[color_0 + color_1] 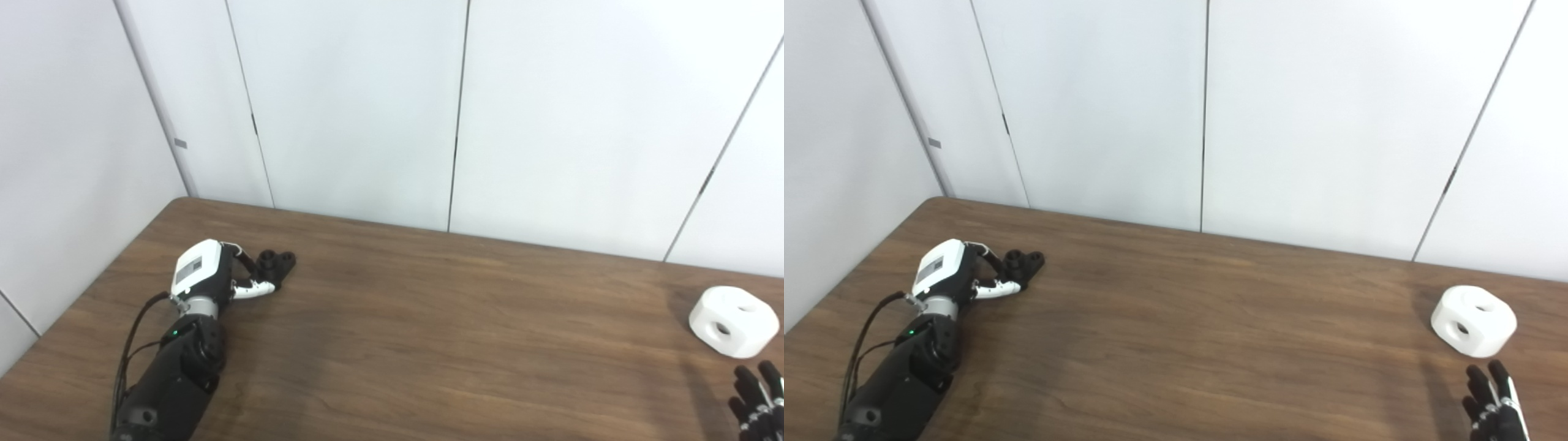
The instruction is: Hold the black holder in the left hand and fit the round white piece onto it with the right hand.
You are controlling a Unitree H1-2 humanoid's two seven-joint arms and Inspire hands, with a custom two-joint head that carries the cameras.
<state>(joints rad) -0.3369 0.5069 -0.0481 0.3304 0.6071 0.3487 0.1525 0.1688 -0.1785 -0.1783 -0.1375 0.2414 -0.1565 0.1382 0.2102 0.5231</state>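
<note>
My left hand (205, 272) curls at the black holder (277, 263), grasp uncertain; my right hand (1494, 401), fingers spread and empty, should approach the round white piece (1473, 320) squarely.

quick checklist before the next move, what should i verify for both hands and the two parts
1. Left hand at the black holder: ok, fingers reach it at the far left of the table.
2. Holder firmly gripped: cannot tell, the fingers hide the contact.
3. Holder lifted: not ok, it appears to sit on the table.
4. Round white piece free to grasp: ok, it lies alone near the right edge, a hole facing the camera.
5. Right hand on the white piece: not ok, it is short of it, apart, fingers spread.
6. Path between the parts: ok, only bare wood between them.
</note>
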